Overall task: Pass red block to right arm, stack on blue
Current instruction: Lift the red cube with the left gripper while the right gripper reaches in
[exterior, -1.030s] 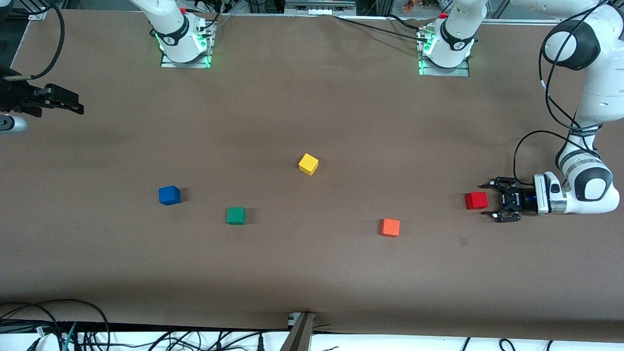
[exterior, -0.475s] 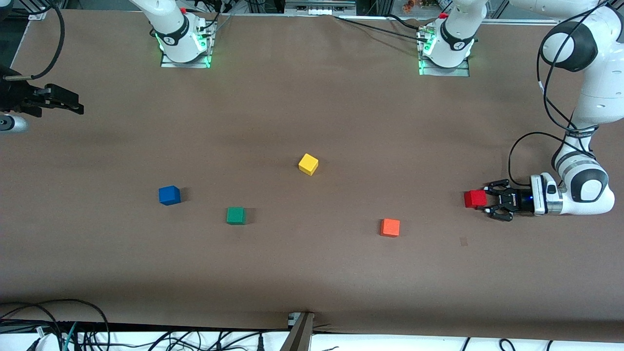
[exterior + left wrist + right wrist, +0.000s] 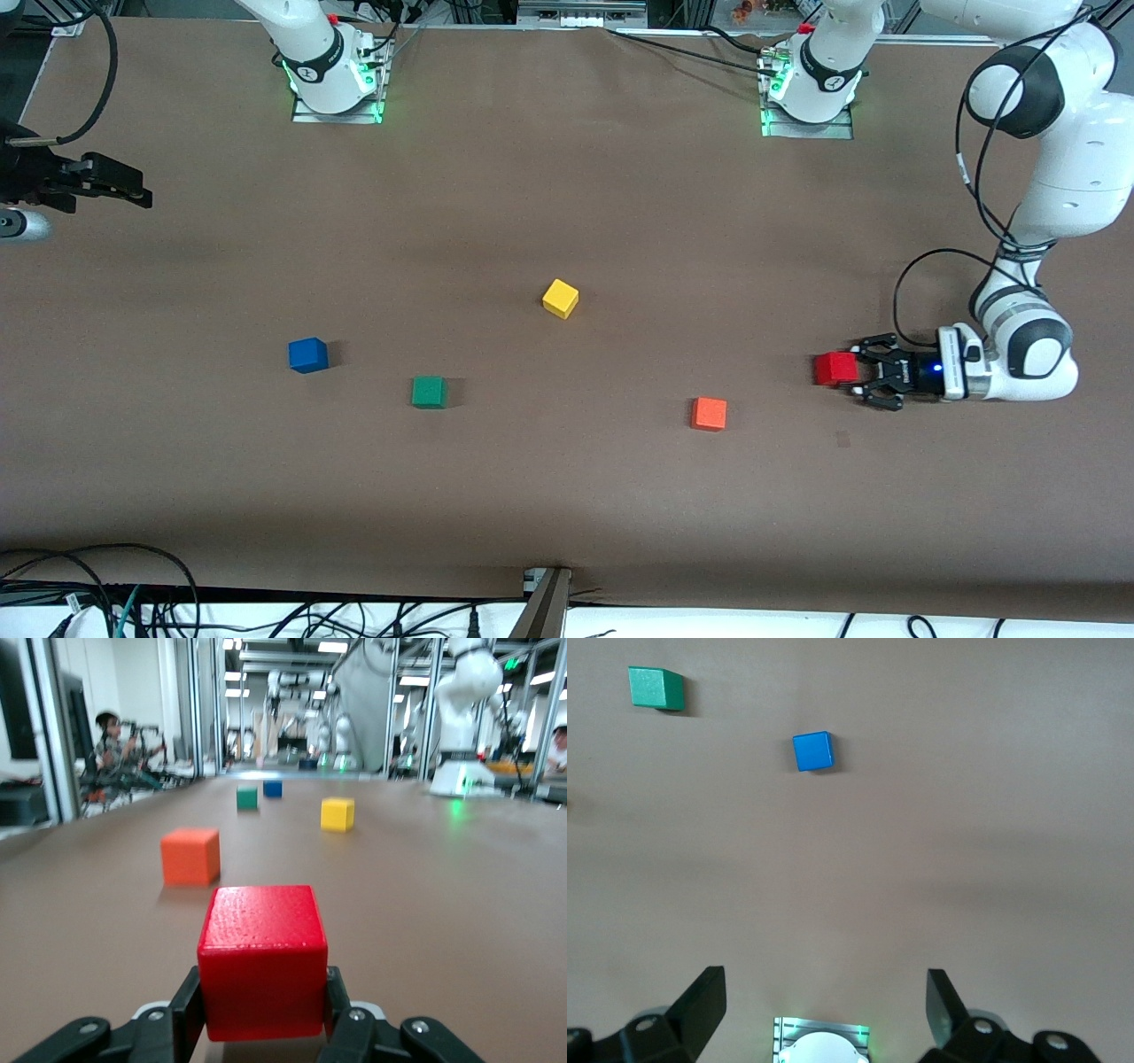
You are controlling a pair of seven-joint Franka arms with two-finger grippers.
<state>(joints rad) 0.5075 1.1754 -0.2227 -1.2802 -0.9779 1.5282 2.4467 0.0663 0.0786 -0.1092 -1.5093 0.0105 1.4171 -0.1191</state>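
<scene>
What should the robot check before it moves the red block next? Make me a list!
1. Left gripper shut on the red block: ok, the fingers press both of its sides.
2. Block sits straight in the grip: ok in the left wrist view.
3. Block lifted off the table: cannot tell.
4. Right gripper open, ready to take the block: ok; it waits at the right arm's end of the table.
5. Blue cube has a bare top: ok.
6. Orange cube out of the block's way: ok, it lies nearer the front camera.
</scene>
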